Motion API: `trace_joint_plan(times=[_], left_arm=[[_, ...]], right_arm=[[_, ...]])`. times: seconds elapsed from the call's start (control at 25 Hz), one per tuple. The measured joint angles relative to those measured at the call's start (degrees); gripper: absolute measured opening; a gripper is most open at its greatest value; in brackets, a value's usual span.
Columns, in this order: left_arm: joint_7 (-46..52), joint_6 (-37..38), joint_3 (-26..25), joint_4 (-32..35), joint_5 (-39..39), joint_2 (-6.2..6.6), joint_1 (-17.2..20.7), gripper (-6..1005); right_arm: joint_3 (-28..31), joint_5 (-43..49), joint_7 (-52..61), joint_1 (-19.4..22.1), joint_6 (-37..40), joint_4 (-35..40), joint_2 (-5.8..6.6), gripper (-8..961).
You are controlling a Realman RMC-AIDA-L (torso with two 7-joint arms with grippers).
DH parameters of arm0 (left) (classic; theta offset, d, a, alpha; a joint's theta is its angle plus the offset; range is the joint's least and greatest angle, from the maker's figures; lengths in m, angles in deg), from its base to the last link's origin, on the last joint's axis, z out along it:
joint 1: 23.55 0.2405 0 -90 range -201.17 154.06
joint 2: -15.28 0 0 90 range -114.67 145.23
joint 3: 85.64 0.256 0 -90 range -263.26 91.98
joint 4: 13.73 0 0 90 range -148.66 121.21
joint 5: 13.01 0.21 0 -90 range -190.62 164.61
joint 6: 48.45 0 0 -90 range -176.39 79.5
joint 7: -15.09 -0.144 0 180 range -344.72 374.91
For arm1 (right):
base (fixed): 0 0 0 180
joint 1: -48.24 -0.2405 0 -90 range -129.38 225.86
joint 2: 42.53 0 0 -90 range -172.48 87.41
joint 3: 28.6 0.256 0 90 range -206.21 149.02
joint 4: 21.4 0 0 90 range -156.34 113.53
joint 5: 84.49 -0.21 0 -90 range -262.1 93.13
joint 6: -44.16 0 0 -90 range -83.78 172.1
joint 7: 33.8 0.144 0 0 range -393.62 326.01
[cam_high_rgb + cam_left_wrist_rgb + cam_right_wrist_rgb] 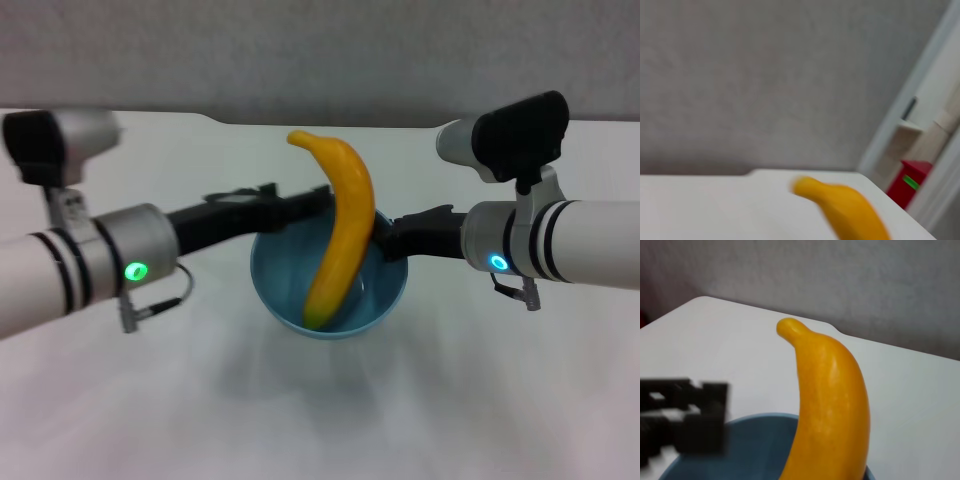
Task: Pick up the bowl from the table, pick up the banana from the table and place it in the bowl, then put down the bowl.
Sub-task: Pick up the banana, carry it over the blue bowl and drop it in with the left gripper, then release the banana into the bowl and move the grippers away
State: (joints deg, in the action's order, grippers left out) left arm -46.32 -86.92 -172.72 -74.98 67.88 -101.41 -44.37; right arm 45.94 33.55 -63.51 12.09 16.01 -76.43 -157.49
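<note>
One banana (pixel 340 230) stands nearly upright in the bowl (pixel 385 300), centre of the head view: lower end down inside the bowl, upper end curling toward upper left, well above the rim. Bowl is light blue, just below frame centre, w/ a soft shadow on the tabletop (pixel 320 420) under it; can't tell if it rests on the surface or hangs just above. Banana leans on the bowl's right-hand rim side.

Tabletop is plain white, fills the lower two-thirds of the head view; far edge has a shallow notch upper centre. Grey wall behind. Left wrist view shows a white door frame at right and a red box w/ a green patch (pixel 907 182) at lower right, off the tabletop's end.

Left gripper (pixel 318 200) reaches in from the left, black, at the bowl's far-left rim right beside the banana; it also shows dark at lower left in the right wrist view (pixel 687 422), at the bowl's edge. Whether it's clamped or apart: can't tell. Right gripper (pixel 385 238) comes from the right, at the bowl's right rim by the banana's mid-length; its state can't be told either.
</note>
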Motion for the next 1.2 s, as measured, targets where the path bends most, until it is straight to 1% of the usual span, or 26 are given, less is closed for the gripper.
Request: trace_joint_plan(times=[0.08, 0.24, 0.32, 0.36, 0.52, 0.68, 0.8, 1.0, 1.12, 1.2], left_arm=[[-0.35, -0.35, -2.40, -0.66, 0.28, 0.11, 1.35, 908], [-1.81, -0.48, -6.64, -1.99, 2.99, 0.20, 4.11, 908], [-2.03, 0.10, -7.84, -2.48, 6.20, 0.13, 5.07, 908], [-2.07, 0.56, -8.31, -2.59, 7.94, 0.07, 5.47, 908], [-1.68, 2.58, -8.72, -1.96, 13.39, -0.04, 6.56, 908], [-1.54, 4.19, -8.37, -1.49, 14.97, -0.11, 7.56, 908], [-1.53, 4.80, -8.26, -1.43, 15.04, -0.11, 7.89, 908], [-1.51, 5.24, -8.25, -1.40, 15.09, -0.11, 8.06, 908], [-1.51, 5.31, -8.50, -1.08, 15.03, -0.14, 8.17, 908], [-1.51, 5.37, -8.77, -0.86, 14.80, -0.13, 8.26, 908]], right_arm=[[0.51, -0.01, 0.00, 0.21, -0.13, 0.41, 0.02, 38], [3.28, -0.31, 0.00, -0.58, -2.80, 2.16, 0.08, 38], [5.60, -0.40, 0.12, -3.41, -5.68, 5.35, 0.09, 38], [5.60, -0.40, 0.12, -3.41, -5.68, 5.35, 0.09, 38], [8.37, -1.96, 0.26, -9.36, -9.00, 12.32, 0.10, 38], [8.74, -3.63, 0.28, -15.38, -10.58, 20.47, 0.05, 38], [8.82, -4.51, 0.34, -18.53, -11.50, 25.69, -0.03, 38], [8.86, -5.18, 0.25, -18.98, -12.23, 27.75, -0.06, 38], [8.29, -5.18, 0.05, -18.06, -12.24, 28.15, -0.14, 38], [7.46, -5.11, -0.05, -16.68, -11.96, 28.16, -0.23, 38]])
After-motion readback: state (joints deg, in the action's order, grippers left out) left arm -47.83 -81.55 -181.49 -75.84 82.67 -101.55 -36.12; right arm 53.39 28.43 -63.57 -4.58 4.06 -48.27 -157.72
